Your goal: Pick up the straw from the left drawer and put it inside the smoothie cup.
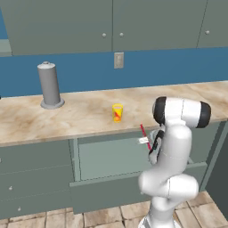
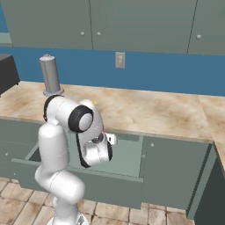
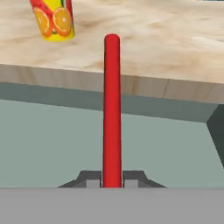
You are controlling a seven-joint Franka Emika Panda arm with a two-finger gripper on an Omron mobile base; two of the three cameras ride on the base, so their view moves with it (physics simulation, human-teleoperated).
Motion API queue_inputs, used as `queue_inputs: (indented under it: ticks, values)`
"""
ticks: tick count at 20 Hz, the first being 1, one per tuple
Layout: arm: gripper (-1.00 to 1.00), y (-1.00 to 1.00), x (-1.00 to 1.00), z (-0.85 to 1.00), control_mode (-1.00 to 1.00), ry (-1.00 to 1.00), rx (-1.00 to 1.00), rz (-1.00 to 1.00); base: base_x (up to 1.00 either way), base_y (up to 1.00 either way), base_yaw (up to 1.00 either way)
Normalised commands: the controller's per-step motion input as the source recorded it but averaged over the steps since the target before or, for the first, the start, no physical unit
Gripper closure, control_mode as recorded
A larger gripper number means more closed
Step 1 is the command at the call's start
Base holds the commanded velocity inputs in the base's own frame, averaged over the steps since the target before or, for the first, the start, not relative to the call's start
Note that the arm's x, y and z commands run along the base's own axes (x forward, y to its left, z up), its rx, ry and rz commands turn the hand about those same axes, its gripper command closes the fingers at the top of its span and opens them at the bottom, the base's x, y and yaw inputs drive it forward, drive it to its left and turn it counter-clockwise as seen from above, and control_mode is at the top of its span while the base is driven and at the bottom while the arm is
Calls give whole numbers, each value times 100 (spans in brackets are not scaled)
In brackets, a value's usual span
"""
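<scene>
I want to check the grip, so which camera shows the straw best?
The hand view: the straw's upper part runs up from between the gripper's fingertips, which are closed on it. The left base view shows the straw as a thin red sliver beside the arm; in the right base view I cannot make it out.

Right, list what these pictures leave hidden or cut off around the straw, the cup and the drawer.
- Straw: in the hand view its lower end is cut off between the gripper fingertips.
- Smoothie cup: in the hand view the top edge cuts off its rim; its inside cannot be seen.
- Left drawer: in the right base view the white arm hides much of its floor.
- Straw in the left base view: the arm covers its lower part.
</scene>
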Motion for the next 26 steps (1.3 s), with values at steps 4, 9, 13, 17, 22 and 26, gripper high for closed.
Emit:
queue_inputs:
  ticks: [4, 9, 13, 17, 22, 26]
  values:
    - [100, 0, 0, 99, -100, -21, 2, 8, 0, 0, 0]
    - [100, 0, 1, 95, -100, -14, 2, 8, 0, 0, 0]
    - [100, 0, 6, 99, -100, -6, 4, 9, 0, 0, 0]
    - [100, 1, 0, 89, -100, 0, 1, 10, 0, 0, 0]
    - [100, 10, 0, 63, -100, 0, 0, 7, 0, 0, 0]
    - [100, 11, 0, 84, -100, 0, 0, 4, 0, 0, 0]
